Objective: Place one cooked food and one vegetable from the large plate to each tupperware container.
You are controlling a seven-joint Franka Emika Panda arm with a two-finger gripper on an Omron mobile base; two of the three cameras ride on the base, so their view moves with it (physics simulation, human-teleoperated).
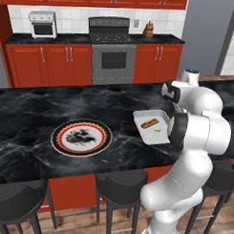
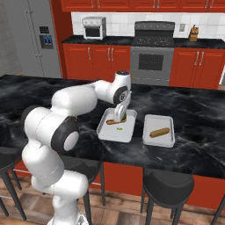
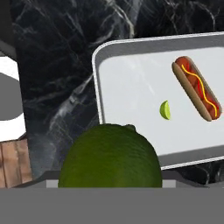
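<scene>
On the dark marbled surface (image 2: pixel 193 110) lie two light-grey tupperware containers side by side. The left container (image 2: pixel 115 132) holds a hot dog (image 2: pixel 113 121) and a small green piece (image 2: pixel 120 128). The gripper (image 2: pixel 119 117) hangs over its far end, with something green between its fingers. The right container (image 2: pixel 158 138) holds a plain sausage (image 2: pixel 159 132).

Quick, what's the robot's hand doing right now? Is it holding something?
Gripper: closed on a round green vegetable, above the left tray.
</scene>
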